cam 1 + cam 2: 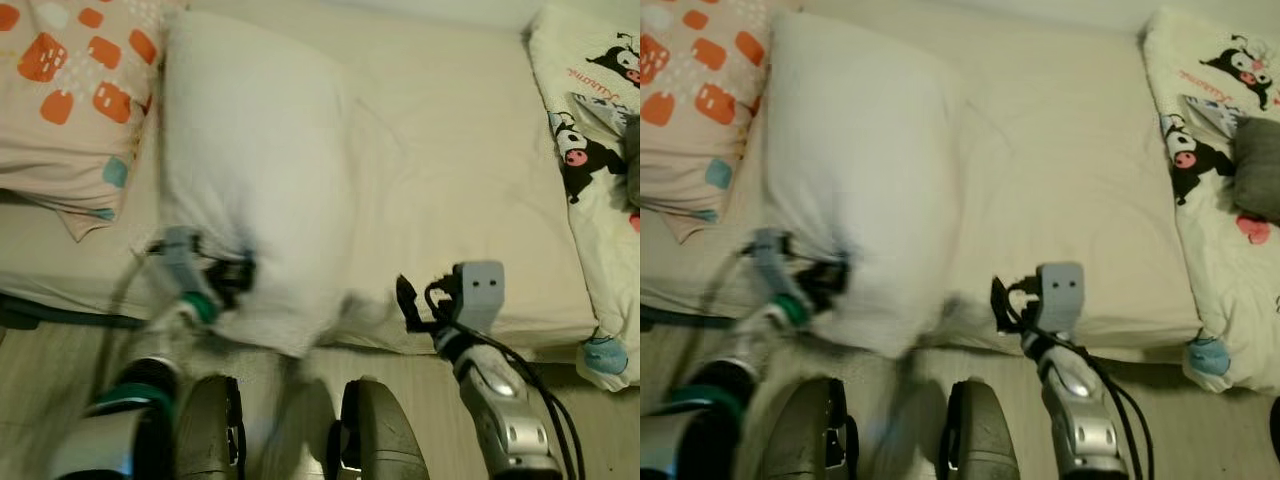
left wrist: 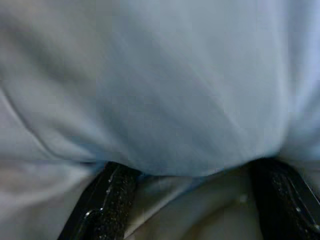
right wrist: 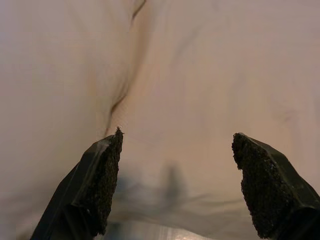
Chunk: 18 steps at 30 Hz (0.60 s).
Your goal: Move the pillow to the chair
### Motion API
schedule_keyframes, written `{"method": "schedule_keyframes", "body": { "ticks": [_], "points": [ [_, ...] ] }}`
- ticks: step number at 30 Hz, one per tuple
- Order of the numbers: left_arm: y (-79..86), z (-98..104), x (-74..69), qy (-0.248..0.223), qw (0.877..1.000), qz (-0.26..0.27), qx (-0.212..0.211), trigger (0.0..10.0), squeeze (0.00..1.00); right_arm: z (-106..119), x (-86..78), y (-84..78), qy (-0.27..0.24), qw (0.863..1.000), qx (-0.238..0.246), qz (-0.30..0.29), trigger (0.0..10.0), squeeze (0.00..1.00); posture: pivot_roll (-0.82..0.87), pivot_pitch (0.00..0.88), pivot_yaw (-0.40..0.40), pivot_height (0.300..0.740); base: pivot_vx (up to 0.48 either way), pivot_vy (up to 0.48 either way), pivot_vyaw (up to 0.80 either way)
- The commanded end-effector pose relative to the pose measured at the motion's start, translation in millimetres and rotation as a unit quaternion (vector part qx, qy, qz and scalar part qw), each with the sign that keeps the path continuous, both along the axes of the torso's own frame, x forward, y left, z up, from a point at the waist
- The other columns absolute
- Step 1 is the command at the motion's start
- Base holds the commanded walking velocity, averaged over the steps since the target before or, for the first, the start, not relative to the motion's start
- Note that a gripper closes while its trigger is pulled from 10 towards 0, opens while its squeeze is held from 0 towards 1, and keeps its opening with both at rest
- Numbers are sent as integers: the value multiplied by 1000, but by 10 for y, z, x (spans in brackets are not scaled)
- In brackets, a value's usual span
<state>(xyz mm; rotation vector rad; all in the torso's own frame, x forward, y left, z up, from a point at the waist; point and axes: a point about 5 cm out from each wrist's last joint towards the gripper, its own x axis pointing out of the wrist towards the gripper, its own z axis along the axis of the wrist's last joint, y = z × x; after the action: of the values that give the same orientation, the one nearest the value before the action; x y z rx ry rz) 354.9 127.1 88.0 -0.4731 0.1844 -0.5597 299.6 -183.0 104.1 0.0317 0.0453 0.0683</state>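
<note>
A large white pillow (image 1: 255, 160) lies on the bed, its near corner hanging over the bed's front edge and blurred. My left gripper (image 1: 232, 274), also blurred, is at the pillow's near left edge and shut on it. In the left wrist view the pillow (image 2: 165, 90) bulges between the two black fingers (image 2: 112, 200) and hides their tips. My right gripper (image 1: 408, 297) stands open just above the bed's front edge, to the right of the pillow's corner, with only the cream sheet (image 3: 200, 75) between its fingers (image 3: 100, 185).
A pink pillow with orange patches (image 1: 75, 90) lies at the back left. A white blanket with cartoon prints (image 1: 600, 150) covers the bed's right side. The cream mattress (image 1: 450, 150) lies bare between them. Wooden floor (image 1: 40, 380) runs along the bed's front.
</note>
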Motion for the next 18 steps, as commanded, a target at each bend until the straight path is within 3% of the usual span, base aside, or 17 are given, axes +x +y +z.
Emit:
{"method": "schedule_keyframes", "body": {
  "ticks": [1, 3, 5, 9, 12, 13, 17, 18],
  "points": [
    [-175, -38, -60, 7, 998, -52, -19, 10000, 0, -94, -43, -129, 20, 999, 3, -27, 10000, 0, -96, 264, -29, 634, 0, 0, 0],
    [-379, 29, -108, -12, 993, -101, -53, 10000, 0, -76, -6, -156, 16, 999, 5, -34, 10000, 0, -81, 258, -21, 634, 0, 0, 0],
    [-476, 92, -150, -27, 989, -129, -73, 10000, 0, -64, 22, -160, 14, 999, 7, -36, 10000, 0, -71, 255, -18, 634, 0, 0, 0],
    [-483, 117, -193, -37, 987, -141, -74, 10000, 0, -58, 44, -141, 13, 999, 10, -35, 10000, 0, -59, 247, -17, 634, 0, 0, 0],
    [-268, 20, -389, -45, 988, -147, -28, 10000, 0, -65, 83, -40, 12, 999, 18, -25, 10000, 0, -39, 239, -21, 634, 0, 0, 0],
    [-268, 20, -389, -45, 988, -147, -28, 10000, 0, -65, 83, -40, 12, 999, 18, -25, 10000, 0, -39, 239, -21, 634, 0, 0, 0],
    [131, 1, -642, -47, 993, -111, 16, 10000, 0, -104, 111, 92, 16, 999, 26, -8, 10000, 0, -3, 230, -38, 634, 0, 0, 0],
    [131, 1, -642, -47, 993, -111, 16, 10000, 0, -104, 111, 92, 16, 999, 26, -8, 10000, 0, -3, 230, -38, 634, 0, 0, 0]
  ]
}}
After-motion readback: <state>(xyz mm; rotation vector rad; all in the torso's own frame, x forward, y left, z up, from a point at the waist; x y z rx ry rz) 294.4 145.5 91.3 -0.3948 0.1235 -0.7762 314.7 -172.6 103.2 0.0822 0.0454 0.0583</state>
